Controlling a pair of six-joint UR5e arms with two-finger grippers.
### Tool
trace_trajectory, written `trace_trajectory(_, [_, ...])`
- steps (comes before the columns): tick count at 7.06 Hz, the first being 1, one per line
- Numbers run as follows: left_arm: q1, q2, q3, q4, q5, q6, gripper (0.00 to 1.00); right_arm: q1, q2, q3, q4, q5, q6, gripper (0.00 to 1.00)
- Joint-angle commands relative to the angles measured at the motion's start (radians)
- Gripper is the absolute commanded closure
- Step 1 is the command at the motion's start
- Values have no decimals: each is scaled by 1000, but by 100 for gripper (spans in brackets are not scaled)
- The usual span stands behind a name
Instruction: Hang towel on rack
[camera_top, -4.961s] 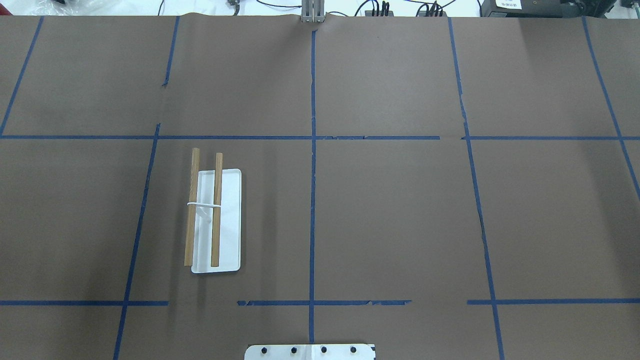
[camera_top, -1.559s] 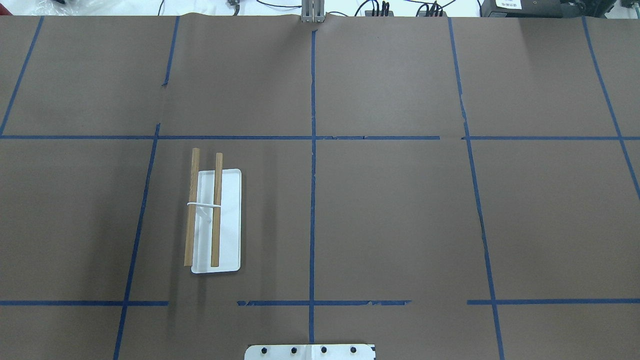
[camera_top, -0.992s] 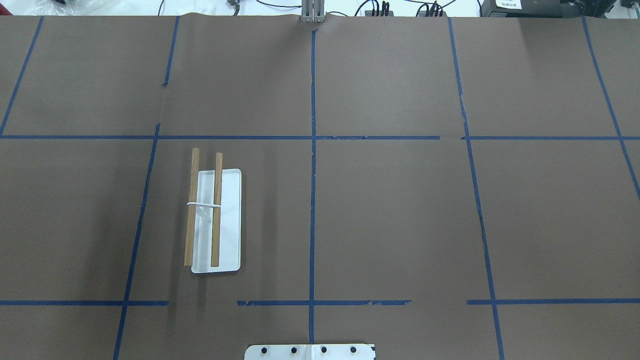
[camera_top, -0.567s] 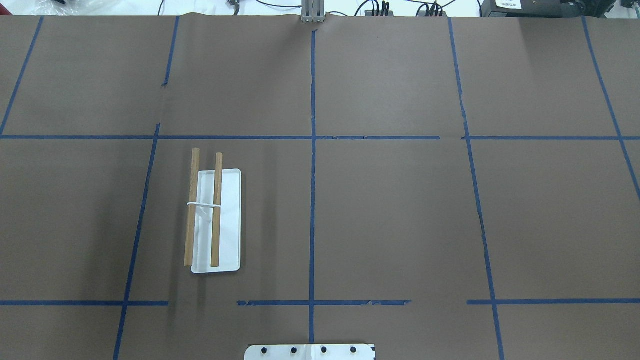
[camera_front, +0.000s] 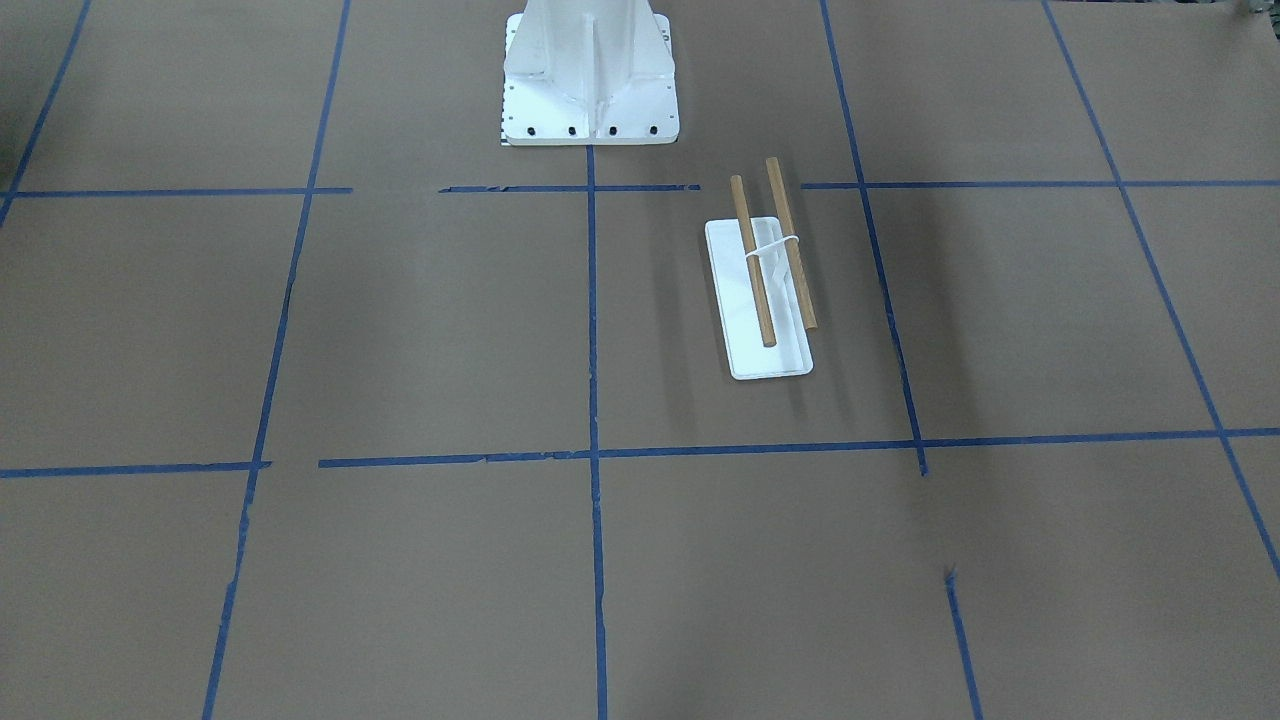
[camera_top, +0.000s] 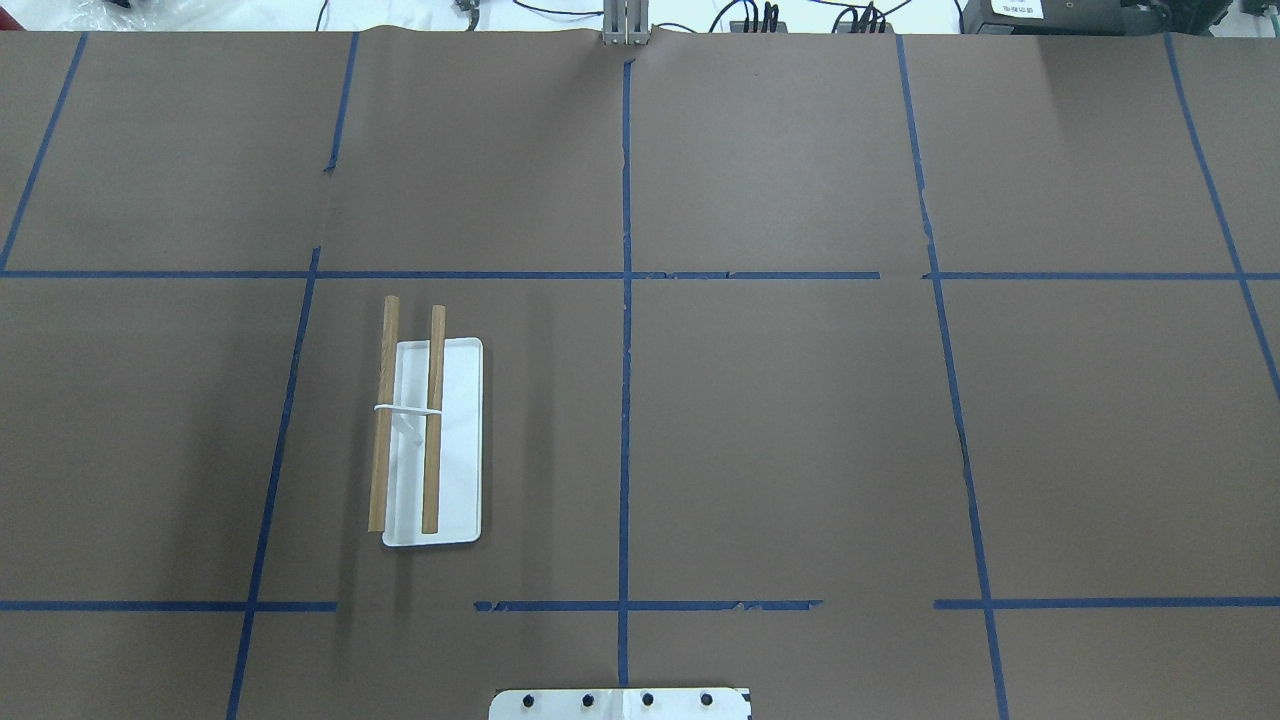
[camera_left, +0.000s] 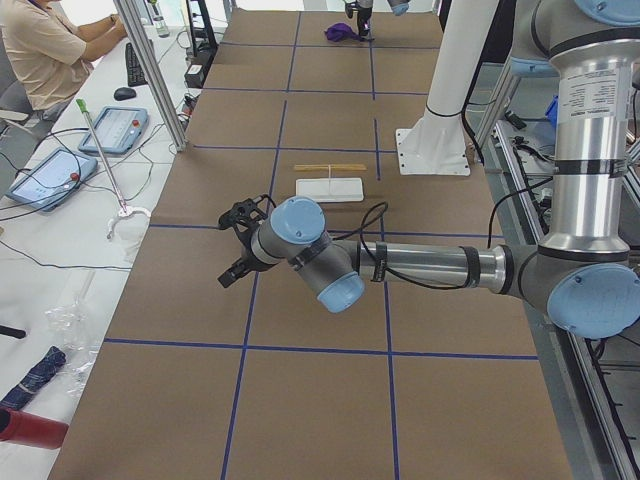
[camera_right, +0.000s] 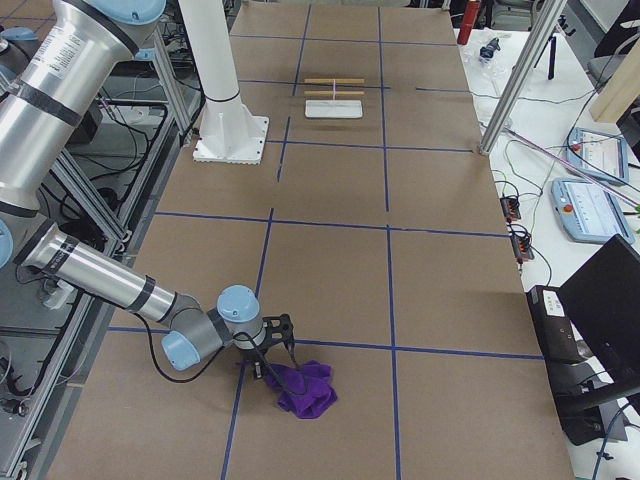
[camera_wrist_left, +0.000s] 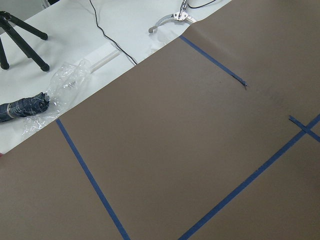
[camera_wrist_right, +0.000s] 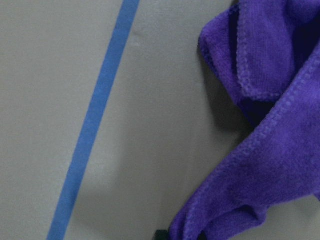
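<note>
Table (camera_top: 800, 420) covered in brown paper, blue tape (camera_top: 625, 400) grid across it. White side bench (camera_left: 60, 230) beside it with teach pendants (camera_left: 112, 128), seated operator (camera_left: 45, 50). Aluminium post (camera_left: 152, 75) at the table edge, dark monitor (camera_right: 605, 310) on the bench

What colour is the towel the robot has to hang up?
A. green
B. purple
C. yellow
B: the towel, bunched up on the table, shows purple in both the exterior right view and the right wrist view.
</note>
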Motion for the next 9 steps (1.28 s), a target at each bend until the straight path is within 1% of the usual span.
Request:
trace_trajectory(1, [0,0,0,0,0,0,0,1,0,1,4,0,-46,100])
trace_trajectory(2, [0,0,0,0,0,0,0,3,0,1,27,-2,-54,100])
trace_trajectory(3, [2,0,-3,-2,0,-3,0,7,6,8,78,3,-61,100])
trace_trajectory(4, [2,0,-5,-24,-2,-3,0,25,41,16,162,36,-66,100])
trace_trajectory(5, [59,-10,-9,-31,1,-11,0,80,88,16,229,104,-66,100])
trace_trajectory(6, [98,-61,-9,-26,11,-103,0,134,171,7,248,214,-57,100])
trace_trajectory(7, [147,-95,-12,-26,14,-198,0,189,217,19,242,245,-64,100])
trace_trajectory(8, [188,-142,-11,-22,17,-287,0,200,234,19,236,247,-66,100])
trace_trajectory(9, [216,-186,-15,-6,21,-413,0,191,306,21,202,259,-66,100])
